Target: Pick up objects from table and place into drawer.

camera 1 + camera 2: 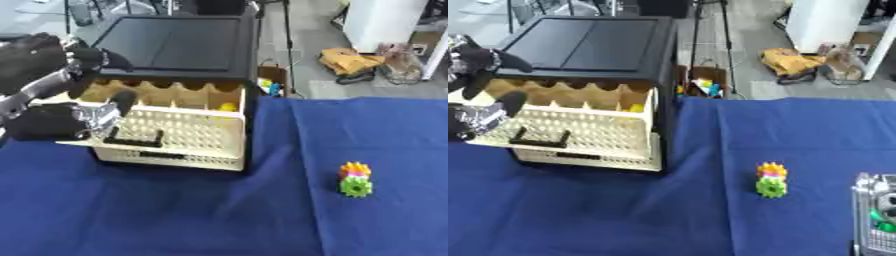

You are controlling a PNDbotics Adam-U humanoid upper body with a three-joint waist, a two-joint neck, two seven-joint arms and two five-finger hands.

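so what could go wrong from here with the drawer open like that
1. The left hand hangs over the open drawer, its fingers near the front wall; pulling away carelessly could snag the wall or handle.
2. The gear toy stands as a stack far right of the drawer, so it may topple when grasped.
3. The right hand shows only at the view's lower right edge.

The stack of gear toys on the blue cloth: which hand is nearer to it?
Right. The right hand is just right of the gear toy stack; the left hand is far left, at the open drawer.
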